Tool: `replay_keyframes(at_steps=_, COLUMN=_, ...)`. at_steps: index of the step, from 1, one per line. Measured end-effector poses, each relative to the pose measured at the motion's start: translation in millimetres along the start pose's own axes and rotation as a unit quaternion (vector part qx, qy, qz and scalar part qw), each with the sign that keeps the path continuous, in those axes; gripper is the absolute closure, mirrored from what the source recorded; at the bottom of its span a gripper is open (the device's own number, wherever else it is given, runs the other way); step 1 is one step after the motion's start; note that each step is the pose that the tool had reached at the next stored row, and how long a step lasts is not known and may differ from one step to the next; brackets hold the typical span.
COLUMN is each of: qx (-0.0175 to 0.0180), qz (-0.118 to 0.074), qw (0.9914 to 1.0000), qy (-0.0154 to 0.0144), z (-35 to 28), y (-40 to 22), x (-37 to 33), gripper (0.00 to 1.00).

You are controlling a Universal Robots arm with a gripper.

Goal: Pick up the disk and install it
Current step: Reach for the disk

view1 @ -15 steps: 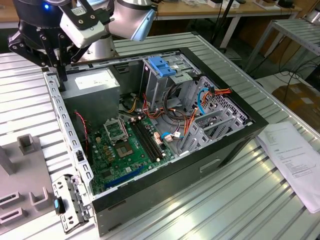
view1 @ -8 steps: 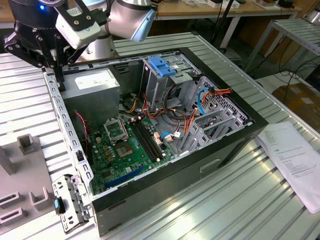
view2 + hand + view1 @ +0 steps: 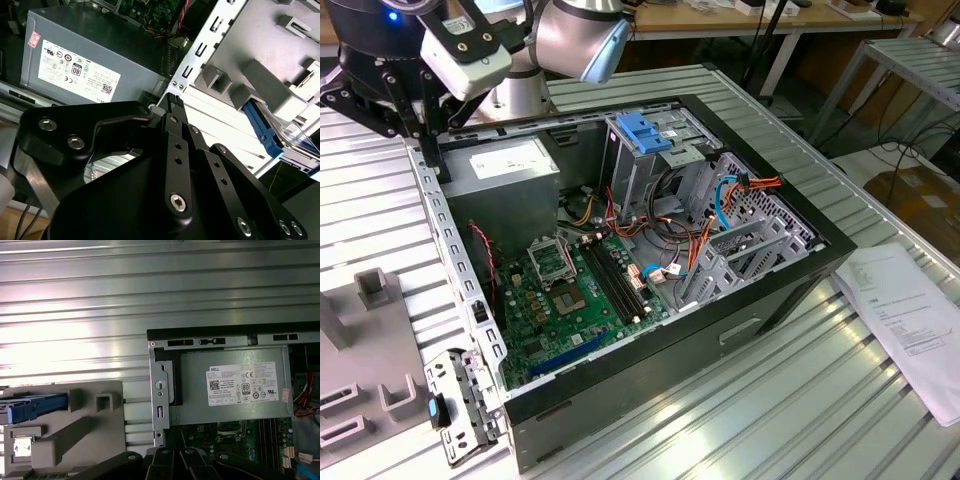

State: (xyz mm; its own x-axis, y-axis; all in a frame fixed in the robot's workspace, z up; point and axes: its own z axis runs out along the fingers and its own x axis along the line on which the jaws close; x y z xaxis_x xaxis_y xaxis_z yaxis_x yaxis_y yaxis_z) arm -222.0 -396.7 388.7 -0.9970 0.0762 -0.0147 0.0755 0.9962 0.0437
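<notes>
Ribbed metal surface (image 3: 75, 300): disk (image 3: 35, 409) sits in grey fixture (image 3: 95, 440) beside PC case (image 3: 770, 300). End effector (image 3: 172, 102) hovers over case rim, closed. Risk: clipping rim or fixture posts.

Disk (image 3: 37, 408), blue-railed, in grey fixture (image 3: 95, 435)
</notes>
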Motion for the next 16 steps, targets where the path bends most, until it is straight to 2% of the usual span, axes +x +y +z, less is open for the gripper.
replay_keyframes(at_steps=5, qx=0.0001, qz=0.0, qw=1.0, qy=0.0005, z=0.3, y=-0.2, x=2.8, gripper=0.89)
replay_keyframes(at_steps=11, qx=0.0001, qz=0.0, qw=1.0, qy=0.0011, z=0.7, y=-0.8, x=10.2, gripper=0.89)
replay_keyframes(at_steps=16, qx=0.0001, qz=0.0, qw=1.0, qy=0.0012, z=1.2, y=-1.3, x=19.1, gripper=0.89)
